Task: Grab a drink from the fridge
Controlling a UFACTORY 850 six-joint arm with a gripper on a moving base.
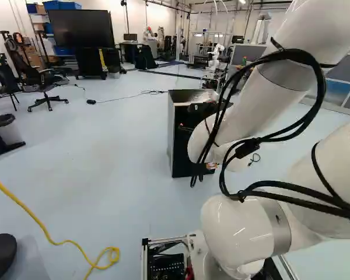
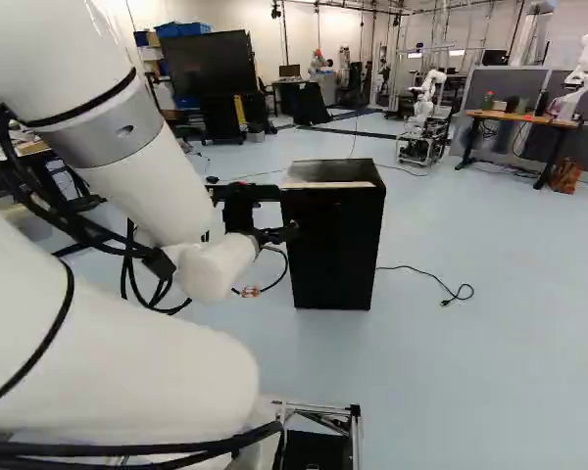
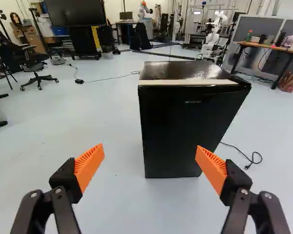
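the black two-fingered gripper with ribbed orange pads (image 3: 151,152) hangs with its fingers wide apart, nothing between them. straight ahead of it, from where i stand, is the small black box-shaped fridge with a glossy top (image 2: 335,245), just above the middle of the right base view. its flat black door (image 3: 188,131) looks shut, a pale strip (image 3: 185,82) running above it. no drink shows; i'd guess it's inside.

so the step in hand is getting that door open, and i can't make out a handle or tell which side is hinged. i'd settle that first, then bring the white jointed arm (image 2: 167,186) in level and set one fingertip behind the door's free edge, hooking it rather than pinching flat metal. a firm first tug should break the seal; after that, ease it round in an arc, not straight back. shove the front and the whole fridge may skid or tip. mind the thin black cable (image 2: 426,276) on the floor beside it, too.
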